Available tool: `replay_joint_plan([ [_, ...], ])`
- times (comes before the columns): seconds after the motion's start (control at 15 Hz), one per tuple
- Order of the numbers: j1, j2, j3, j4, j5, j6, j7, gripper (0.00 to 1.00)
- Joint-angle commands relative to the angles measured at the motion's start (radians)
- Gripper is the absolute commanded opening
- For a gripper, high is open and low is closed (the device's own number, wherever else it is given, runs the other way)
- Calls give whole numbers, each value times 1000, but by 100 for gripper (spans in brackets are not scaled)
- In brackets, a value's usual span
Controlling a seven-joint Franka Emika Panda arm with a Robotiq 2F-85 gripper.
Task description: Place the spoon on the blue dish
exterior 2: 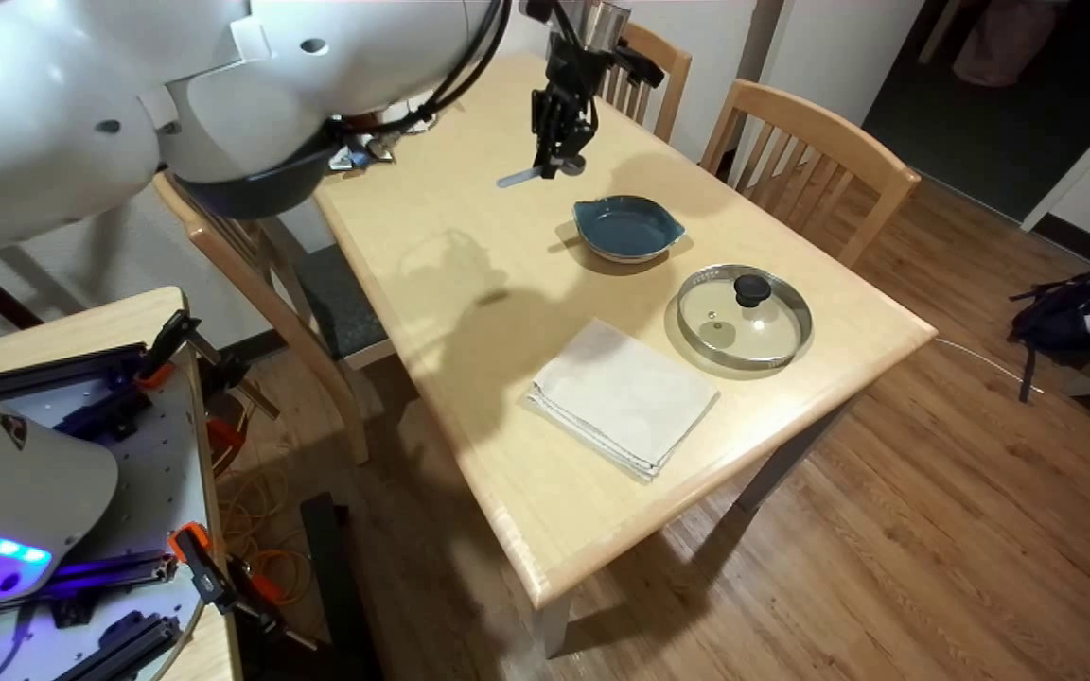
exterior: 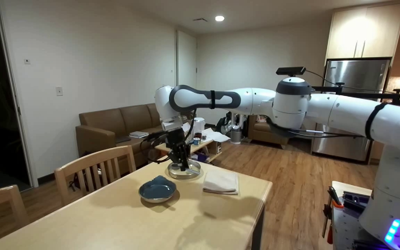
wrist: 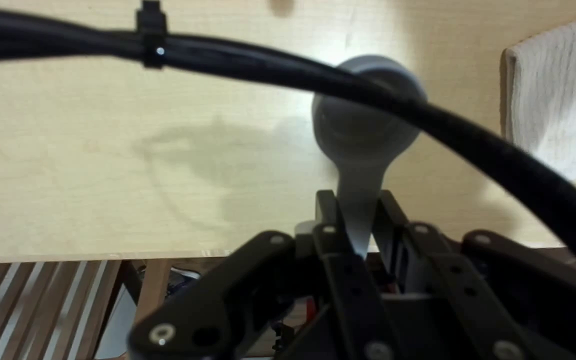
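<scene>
My gripper [exterior: 185, 167] is shut on the spoon [exterior 2: 518, 178] and holds it above the table. The gripper also shows in an exterior view [exterior 2: 553, 163] and in the wrist view [wrist: 358, 202]. In the wrist view the grey spoon [wrist: 353, 132] lies between the fingertips, its round bowl pointing away from the jaws; a black cable crosses in front of it. The blue dish [exterior: 157, 190] stands on the table with a dark blue inside and pointed rim ends. It also shows in an exterior view [exterior 2: 630, 230], near the gripper. The dish is out of the wrist view.
A glass lid [exterior 2: 744, 357] with a metal rim and black knob lies beside the dish. A folded white napkin [exterior 2: 625, 392] lies near the table [exterior 2: 545, 553] end and shows in the wrist view [wrist: 568, 95]. Wooden chairs [exterior 2: 819, 151] stand along the table.
</scene>
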Motion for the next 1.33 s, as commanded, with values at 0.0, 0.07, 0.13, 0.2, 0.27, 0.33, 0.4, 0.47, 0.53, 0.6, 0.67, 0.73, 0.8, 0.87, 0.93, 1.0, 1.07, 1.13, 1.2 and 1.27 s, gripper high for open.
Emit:
replay_joint_plan([
  [0.0,115,-42,-174,228,266,-9,-14,5],
  [0.07,129,-48,-234,251,363,-7,-14,5],
  [0.13,118,-6,-136,266,309,-40,-9,5],
  [0.2,122,-9,-155,273,349,-36,2,5],
  [0.27,123,-7,-151,279,369,-37,7,5],
  [0.33,125,-5,-153,283,391,-32,20,5],
  [0.4,126,-4,-155,287,411,-25,39,5],
  [0.47,126,-2,-156,289,432,-21,58,5],
  [0.53,126,0,-156,293,451,-16,85,5],
  [0.6,126,3,-153,296,476,-10,115,5],
  [0.67,125,6,-151,298,500,-2,143,5],
  [0.73,125,9,-149,301,525,13,176,5],
  [0.8,126,12,-149,304,549,32,212,5],
  [0.87,126,12,-152,304,570,51,248,5],
  [0.93,128,14,-155,304,587,83,280,5],
  [1.0,128,15,-159,301,599,114,306,5],
  [1.07,128,14,-164,296,606,146,324,5],
  [1.13,127,16,-165,291,610,179,329,5],
  [1.2,127,14,-174,286,605,205,336,5],
  [1.27,127,13,-178,282,603,226,339,5],
])
